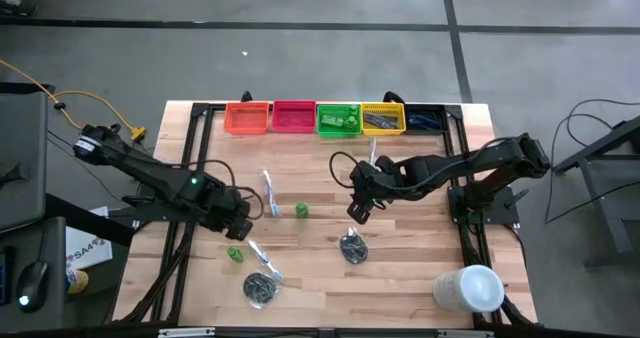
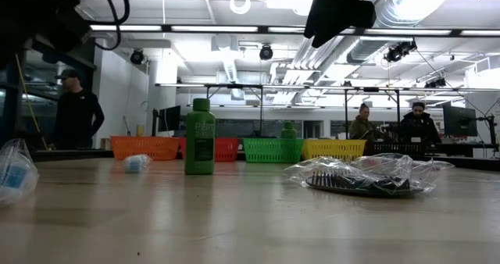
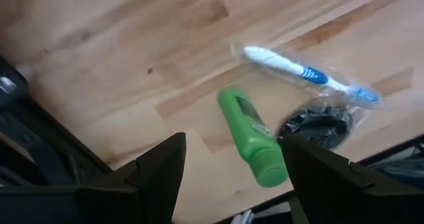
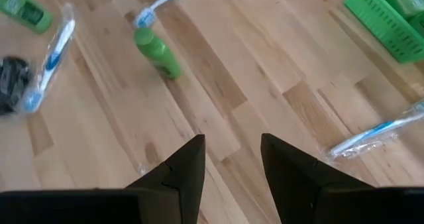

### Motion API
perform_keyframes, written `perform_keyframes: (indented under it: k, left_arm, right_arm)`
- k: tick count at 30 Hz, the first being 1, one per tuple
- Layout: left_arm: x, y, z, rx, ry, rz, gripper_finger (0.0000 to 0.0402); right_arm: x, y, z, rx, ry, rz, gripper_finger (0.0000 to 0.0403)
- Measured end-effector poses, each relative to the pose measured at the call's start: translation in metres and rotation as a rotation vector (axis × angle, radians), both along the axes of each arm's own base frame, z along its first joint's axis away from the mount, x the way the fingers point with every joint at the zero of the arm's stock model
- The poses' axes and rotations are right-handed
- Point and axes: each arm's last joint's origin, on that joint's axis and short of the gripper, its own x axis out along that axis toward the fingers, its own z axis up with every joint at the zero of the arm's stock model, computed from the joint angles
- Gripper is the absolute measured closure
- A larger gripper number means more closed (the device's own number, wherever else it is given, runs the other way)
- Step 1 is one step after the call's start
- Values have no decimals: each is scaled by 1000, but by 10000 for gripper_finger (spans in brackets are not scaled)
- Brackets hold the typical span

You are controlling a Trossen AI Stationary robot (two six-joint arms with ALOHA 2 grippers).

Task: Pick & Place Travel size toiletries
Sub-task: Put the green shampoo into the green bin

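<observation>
My left gripper (image 1: pixel 240 225) (image 3: pixel 228 174) hovers open over a green bottle (image 3: pixel 248 134) (image 1: pixel 235 253) that lies on its side. Beside that bottle lie a wrapped toothbrush (image 3: pixel 308 75) and a dark round bundle (image 3: pixel 318 124) (image 1: pixel 260 288). My right gripper (image 1: pixel 358 211) (image 4: pixel 232 161) is open above bare wood near the table's middle. A second green bottle (image 1: pixel 301 210) (image 4: pixel 158 52) (image 2: pixel 200 137) stands upright between the arms. Another toothbrush (image 1: pixel 268 193) lies to that bottle's left. A wrapped dark bundle (image 1: pixel 352 246) (image 2: pixel 367 178) lies just near of the right gripper. A third toothbrush (image 4: pixel 377 134) lies near the bins.
Orange (image 1: pixel 247 117), pink (image 1: pixel 293 117), green (image 1: pixel 338 119), yellow (image 1: pixel 384 119) and dark (image 1: pixel 425 118) bins line the far edge; green and yellow hold items. A large white cylinder (image 1: pixel 470 288) lies at the near right corner. People stand in the room beyond.
</observation>
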Motion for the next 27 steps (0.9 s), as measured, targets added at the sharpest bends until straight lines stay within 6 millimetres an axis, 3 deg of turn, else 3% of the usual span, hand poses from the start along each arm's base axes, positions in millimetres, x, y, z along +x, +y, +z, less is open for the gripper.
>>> perform_keyframes:
  k: [9,21,27]
  left_arm:
    - [9,-21,-6,-42,4,116,151]
    - [-6,-49,-6,-45,39,344,151]
    - [3,-58,-16,-38,59,385,151]
  right_arm:
    - [-1,4,-1,-22,31,96,261]
    - [-1,5,-1,-14,37,128,261]
    - [-1,5,-1,-28,42,151,261]
